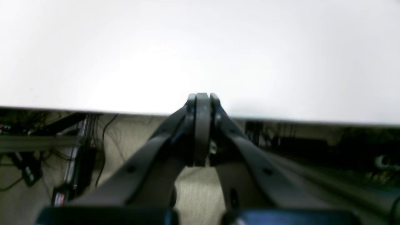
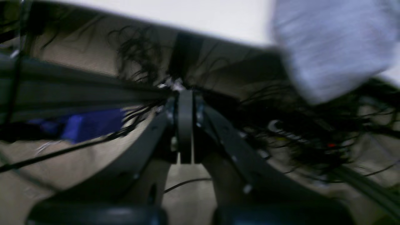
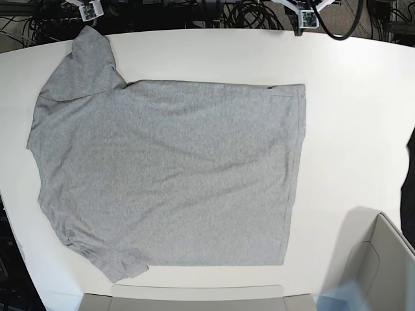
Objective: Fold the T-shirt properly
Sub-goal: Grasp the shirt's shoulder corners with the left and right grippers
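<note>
Overhead, you see the T-shirt (image 3: 168,172) spread flat, plain grey side up, on the white table (image 3: 353,123), with one sleeve reaching the far edge and the other near the front edge. Your left gripper (image 1: 202,100) has its jaws pressed together and holds nothing; just ahead of the jaw tips lies bare tabletop, and behind them the table edge, with cables (image 1: 103,137) and carpet below. Your right gripper (image 2: 185,95) likewise has its jaws pressed together and empty; ahead of the tips and off to one side, a grey sleeve of the T-shirt overhangs the table edge, apart from the jaws. Below them hangs a tangle of black cables (image 2: 137,53), and a blurred blue object (image 2: 90,125) sits to the other side.
</note>
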`<state>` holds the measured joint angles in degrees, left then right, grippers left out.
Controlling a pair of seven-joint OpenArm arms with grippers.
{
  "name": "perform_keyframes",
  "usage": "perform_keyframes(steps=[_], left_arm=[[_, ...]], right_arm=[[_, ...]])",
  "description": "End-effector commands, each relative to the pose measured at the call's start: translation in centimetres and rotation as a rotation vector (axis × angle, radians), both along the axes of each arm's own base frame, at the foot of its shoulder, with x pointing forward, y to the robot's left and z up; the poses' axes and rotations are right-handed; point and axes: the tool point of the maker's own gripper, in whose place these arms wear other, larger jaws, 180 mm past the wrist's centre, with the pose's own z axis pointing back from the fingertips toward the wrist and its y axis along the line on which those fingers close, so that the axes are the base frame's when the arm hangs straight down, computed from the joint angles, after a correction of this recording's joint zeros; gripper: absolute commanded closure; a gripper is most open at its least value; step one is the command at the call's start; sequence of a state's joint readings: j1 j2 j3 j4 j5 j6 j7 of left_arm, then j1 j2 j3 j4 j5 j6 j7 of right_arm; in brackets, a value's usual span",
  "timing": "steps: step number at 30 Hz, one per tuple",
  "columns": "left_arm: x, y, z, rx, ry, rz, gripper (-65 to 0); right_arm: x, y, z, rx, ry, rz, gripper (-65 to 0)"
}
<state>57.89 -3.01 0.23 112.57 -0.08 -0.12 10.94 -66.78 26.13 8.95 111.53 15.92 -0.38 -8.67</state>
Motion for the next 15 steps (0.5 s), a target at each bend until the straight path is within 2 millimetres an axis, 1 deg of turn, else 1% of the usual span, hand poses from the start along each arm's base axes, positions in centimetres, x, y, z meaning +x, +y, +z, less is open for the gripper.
perform_keyframes(steps=[1,3,4,6,9,13,15], left_arm=[[1.4,0.2,1.8,0.012,-0.073,-0.003,-0.1],[2.0,0.1,2.4,0.013,-0.096,-0.004,-0.1],[2.5,0.1,2.6,0.013,-0.110,-0.004,-0.1],[4.6,0.1,3.2,0.014,-0.170,-0.007,-0.1],[7.7,-0.2,4.2,0.009,-0.257,-0.014,0.0],[12.0,-0.4,6.5,0.003,-0.388,-0.016,0.0],[13.8,-1.1,7.5,-0.013,-0.441,-0.033,0.0]], right_arm=[[1.2,-0.3,1.3,0.001,-0.056,-0.003,-0.3],[2.6,-1.4,2.4,-0.031,-0.104,-0.013,-0.3],[3.7,-1.8,3.0,-0.040,-0.139,-0.016,-0.3],[6.1,-2.5,4.5,-0.062,-0.216,-0.030,-0.3],[8.6,-3.8,6.2,-0.097,-0.306,-0.055,-0.4],[10.5,-5.6,7.6,-0.132,-0.385,-0.124,-0.4],[10.8,-6.3,8.0,-0.142,-0.407,-0.155,-0.4]])
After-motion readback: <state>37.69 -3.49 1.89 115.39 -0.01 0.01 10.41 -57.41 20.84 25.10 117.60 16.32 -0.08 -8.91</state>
